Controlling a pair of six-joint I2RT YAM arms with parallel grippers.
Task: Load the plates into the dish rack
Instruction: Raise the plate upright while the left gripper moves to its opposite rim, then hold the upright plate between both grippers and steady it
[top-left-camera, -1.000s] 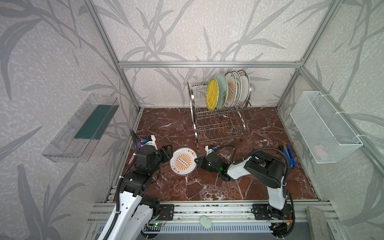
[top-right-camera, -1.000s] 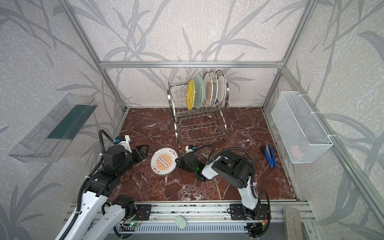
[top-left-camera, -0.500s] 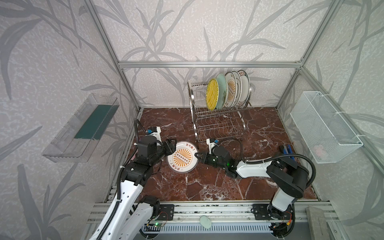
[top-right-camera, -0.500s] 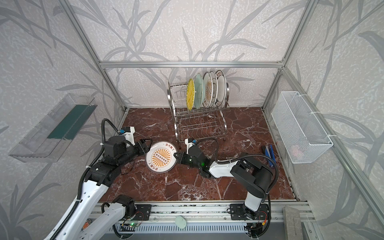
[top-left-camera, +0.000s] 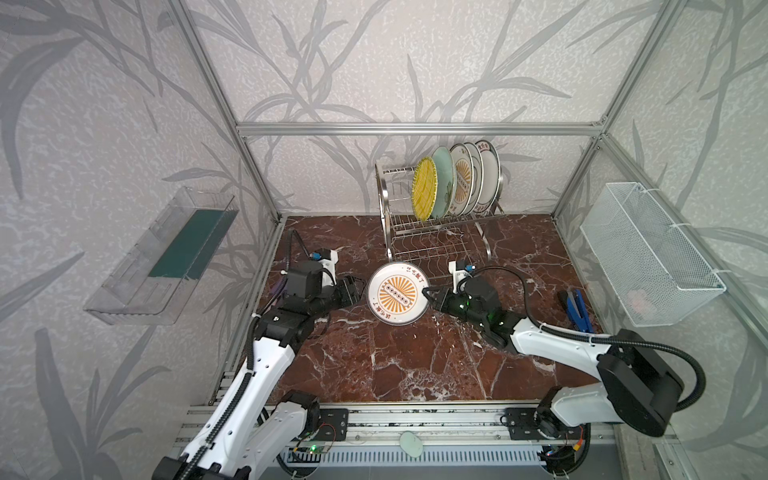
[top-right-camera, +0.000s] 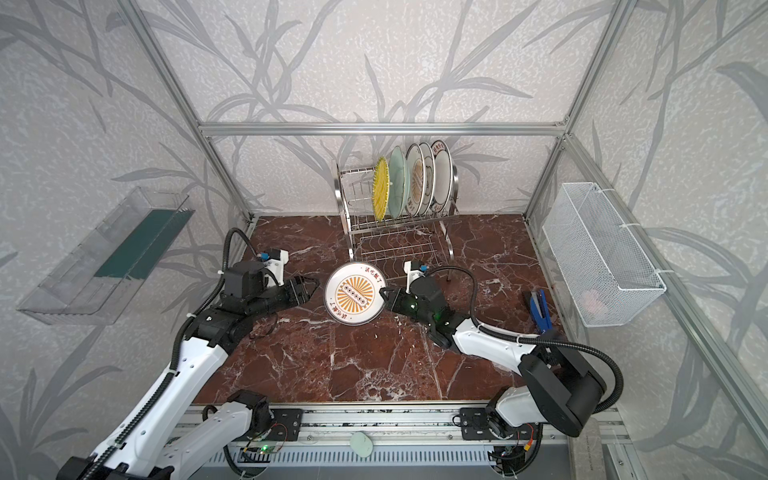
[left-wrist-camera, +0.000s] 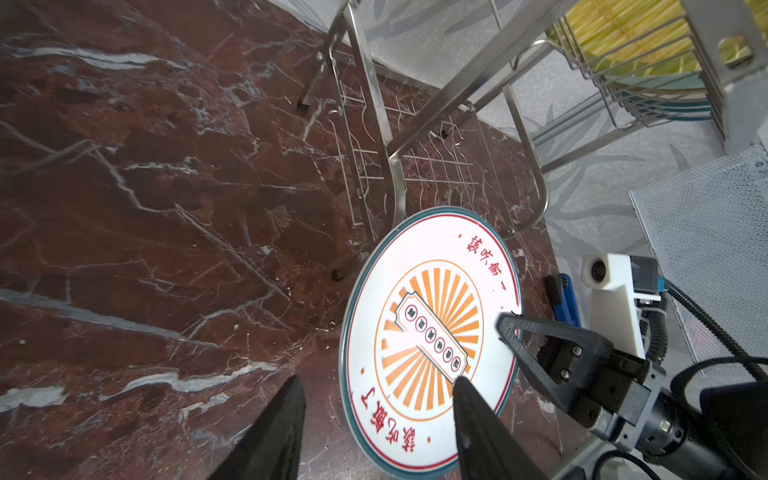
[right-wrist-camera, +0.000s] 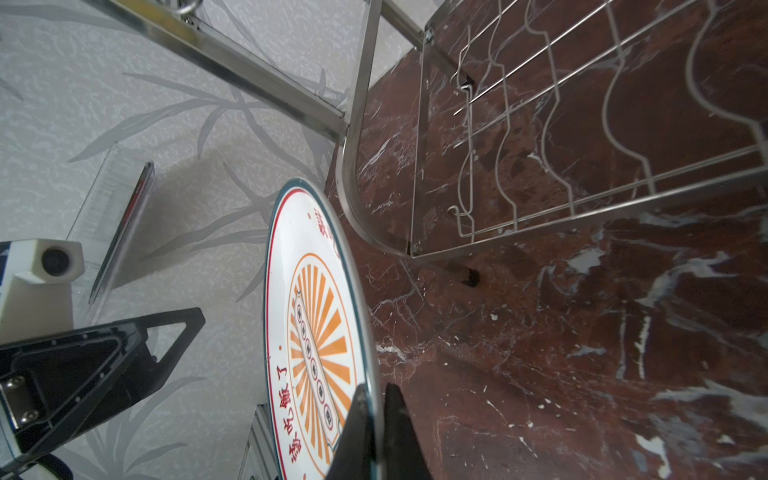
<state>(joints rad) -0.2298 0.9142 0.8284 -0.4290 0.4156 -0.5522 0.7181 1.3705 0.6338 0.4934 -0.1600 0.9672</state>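
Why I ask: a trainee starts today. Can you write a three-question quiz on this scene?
1. True or false: the left gripper is shut on the sunburst plate in front of the dish rack.
2. How many plates stand in that rack?
3. Which racked plate ends the row on the left in both top views? A) yellow plate B) teal C) white
Key: 1. False: it is open; the right gripper pinches the rim. 2. Five. 3. A.
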